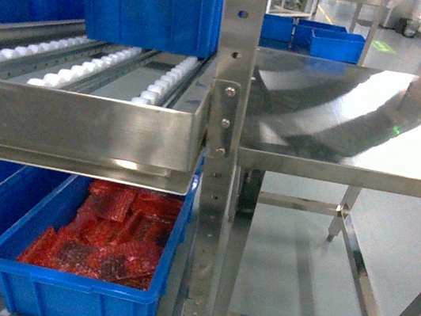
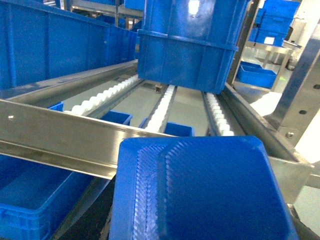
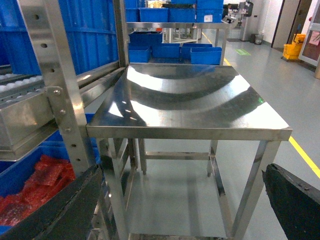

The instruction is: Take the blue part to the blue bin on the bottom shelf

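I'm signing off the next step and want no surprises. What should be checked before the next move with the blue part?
1. Blue part near front rail: ok.
2. Grip on it: cannot tell, left gripper hidden.
3. Blue bin on bottom shelf rollers: ok.
4. Bin's inside free: cannot tell, only walls show.
5. Right gripper open, empty, clear of steel table: ok.

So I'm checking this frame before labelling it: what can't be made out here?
- Left gripper: the left wrist view shows only a ridged blue plastic part, which hides the fingers.
- Right gripper: dark fingers cut off by the frame's bottom edge.
- Head view: neither arm visible.
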Tool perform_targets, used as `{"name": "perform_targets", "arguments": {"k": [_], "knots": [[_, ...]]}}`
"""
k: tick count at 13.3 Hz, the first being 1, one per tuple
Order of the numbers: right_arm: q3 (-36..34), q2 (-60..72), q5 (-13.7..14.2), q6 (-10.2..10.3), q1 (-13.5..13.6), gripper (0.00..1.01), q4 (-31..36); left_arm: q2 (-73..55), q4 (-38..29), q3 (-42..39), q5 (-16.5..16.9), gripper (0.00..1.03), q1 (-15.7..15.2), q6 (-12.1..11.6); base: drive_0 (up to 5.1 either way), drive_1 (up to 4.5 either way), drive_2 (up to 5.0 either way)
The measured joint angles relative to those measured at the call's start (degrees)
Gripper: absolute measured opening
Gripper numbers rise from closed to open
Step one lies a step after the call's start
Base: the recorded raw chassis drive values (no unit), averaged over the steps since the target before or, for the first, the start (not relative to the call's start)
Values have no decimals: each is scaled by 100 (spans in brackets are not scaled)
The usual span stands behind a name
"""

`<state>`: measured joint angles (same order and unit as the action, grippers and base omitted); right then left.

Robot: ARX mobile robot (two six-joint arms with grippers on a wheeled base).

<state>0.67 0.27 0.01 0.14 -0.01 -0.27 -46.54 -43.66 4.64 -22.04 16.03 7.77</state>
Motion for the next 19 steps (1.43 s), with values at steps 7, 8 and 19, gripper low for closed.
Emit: {"name": "perform_targets", "arguments": {"k": [7,8,19], "knots": [[0,0,2,0,0,98,-2,2,2,0,0,43,0,0,-505,238,238],[0,0,0,0,0,98,0,2,0,0,-4,43,0,0,-494,247,247],[0,0,4,0,0,98,-11,0,0,0,2,43,0,0,-498,243,243]]}}
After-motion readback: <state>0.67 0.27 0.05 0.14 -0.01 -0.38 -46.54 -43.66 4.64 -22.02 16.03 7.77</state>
